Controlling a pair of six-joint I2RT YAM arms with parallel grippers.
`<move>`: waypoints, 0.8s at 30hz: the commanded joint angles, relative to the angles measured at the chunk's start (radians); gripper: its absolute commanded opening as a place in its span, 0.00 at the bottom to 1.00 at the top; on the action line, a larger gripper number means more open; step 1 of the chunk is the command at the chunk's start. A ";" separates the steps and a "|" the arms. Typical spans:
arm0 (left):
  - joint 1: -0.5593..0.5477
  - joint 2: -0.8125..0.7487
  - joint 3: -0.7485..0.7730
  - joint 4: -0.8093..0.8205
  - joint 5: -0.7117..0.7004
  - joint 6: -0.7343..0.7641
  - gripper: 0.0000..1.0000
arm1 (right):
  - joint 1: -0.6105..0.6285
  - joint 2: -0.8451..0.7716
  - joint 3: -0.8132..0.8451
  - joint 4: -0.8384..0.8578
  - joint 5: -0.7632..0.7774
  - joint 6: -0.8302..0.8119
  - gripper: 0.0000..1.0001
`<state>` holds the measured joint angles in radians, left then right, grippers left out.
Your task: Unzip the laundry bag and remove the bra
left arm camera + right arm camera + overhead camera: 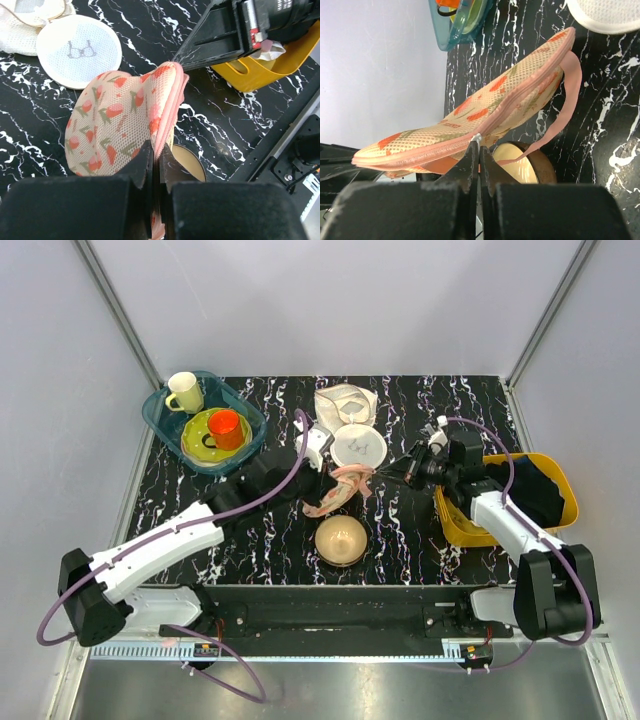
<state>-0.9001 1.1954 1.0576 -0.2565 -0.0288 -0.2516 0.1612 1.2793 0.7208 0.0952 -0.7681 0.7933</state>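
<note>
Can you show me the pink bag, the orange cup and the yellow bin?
pink bag [112, 120]: left wrist view, on its printed side.
orange cup [226, 428]: top view, on the cup's body.
yellow bin [458, 527]: top view, on its near left corner.

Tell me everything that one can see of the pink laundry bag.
The laundry bag is a flat salmon-pink mesh pouch with orange-and-green prints, a pink edge and a hanging pink strap. Its zip looks closed. It is held up on edge near the tan bowl, pinched in the jaws of the left gripper and the right gripper.
</note>
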 commanded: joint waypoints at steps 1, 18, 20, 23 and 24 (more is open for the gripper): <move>0.004 -0.071 -0.022 0.042 -0.111 0.032 0.00 | -0.017 -0.037 0.012 0.065 0.004 0.006 0.00; 0.006 -0.088 -0.110 0.137 -0.152 0.025 0.99 | 0.000 -0.250 0.109 -0.103 0.043 -0.006 0.00; 0.006 -0.083 -0.104 0.132 -0.140 0.021 0.99 | 0.009 -0.224 0.089 -0.069 0.041 0.001 0.00; 0.006 -0.074 -0.090 0.140 -0.115 0.029 0.99 | 0.020 -0.212 0.068 -0.052 0.038 0.003 0.00; 0.006 -0.069 -0.084 0.143 -0.102 0.032 0.99 | 0.023 -0.212 0.065 -0.057 0.038 -0.003 0.00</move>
<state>-0.8951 1.1206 0.9504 -0.1677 -0.1467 -0.2287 0.1703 1.0668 0.7979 -0.0113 -0.7425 0.8017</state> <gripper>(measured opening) 0.984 0.009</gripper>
